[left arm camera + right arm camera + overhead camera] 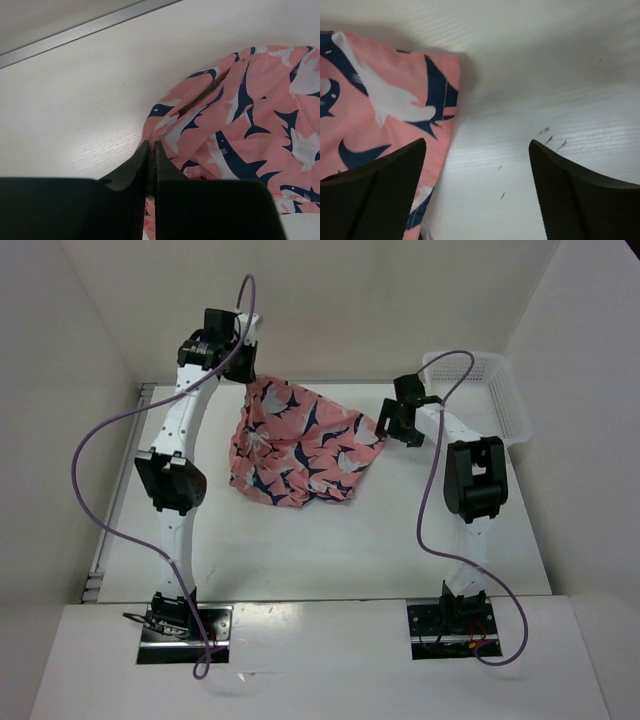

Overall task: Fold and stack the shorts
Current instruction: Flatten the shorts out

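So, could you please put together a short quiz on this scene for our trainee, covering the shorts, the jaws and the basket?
1. Which jaws are shut on an edge of the shorts?
2. True or false: the right jaws are closed on the cloth too.
3. Where does the white mesh basket sit?
A. At the far right corner of the table
B. Between the two arm bases
C. Under the shorts

Key
1. The left jaws.
2. False: they stand wide open, with a corner of the shorts beside one of them.
3. A
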Motion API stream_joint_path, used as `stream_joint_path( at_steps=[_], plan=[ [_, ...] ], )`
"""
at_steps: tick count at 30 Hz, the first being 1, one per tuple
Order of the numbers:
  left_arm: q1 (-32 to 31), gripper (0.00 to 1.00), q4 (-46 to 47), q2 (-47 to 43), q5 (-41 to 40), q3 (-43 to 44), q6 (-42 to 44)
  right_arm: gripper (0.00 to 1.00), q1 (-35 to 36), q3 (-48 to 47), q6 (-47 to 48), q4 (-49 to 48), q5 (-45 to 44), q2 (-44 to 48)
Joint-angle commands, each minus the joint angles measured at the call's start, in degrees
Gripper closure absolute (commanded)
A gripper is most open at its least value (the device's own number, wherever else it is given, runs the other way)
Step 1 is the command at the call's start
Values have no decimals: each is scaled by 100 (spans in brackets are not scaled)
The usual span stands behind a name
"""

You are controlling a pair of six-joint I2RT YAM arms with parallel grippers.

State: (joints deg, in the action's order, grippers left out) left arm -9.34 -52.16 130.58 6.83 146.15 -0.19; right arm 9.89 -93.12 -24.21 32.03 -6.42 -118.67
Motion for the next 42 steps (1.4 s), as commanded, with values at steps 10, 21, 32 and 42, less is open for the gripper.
stream_joint_path(
  at_steps=[10, 21, 32, 42],
  plan=[
    [-112, 100, 154, -226, 407, -130, 19, 11, 408, -1821, 935, -558, -581, -1272],
    [-164, 100, 154, -332, 407, -130, 19, 29, 259, -2272, 1164, -671, 140, -1897],
    [-112, 100, 154, -332, 302, 45, 19, 72, 13, -2087, 1041, -724, 491, -1818],
    [-112, 100, 154, -279, 354, 204, 19, 50, 13, -1955, 847, -672, 965, -1817]
  ],
)
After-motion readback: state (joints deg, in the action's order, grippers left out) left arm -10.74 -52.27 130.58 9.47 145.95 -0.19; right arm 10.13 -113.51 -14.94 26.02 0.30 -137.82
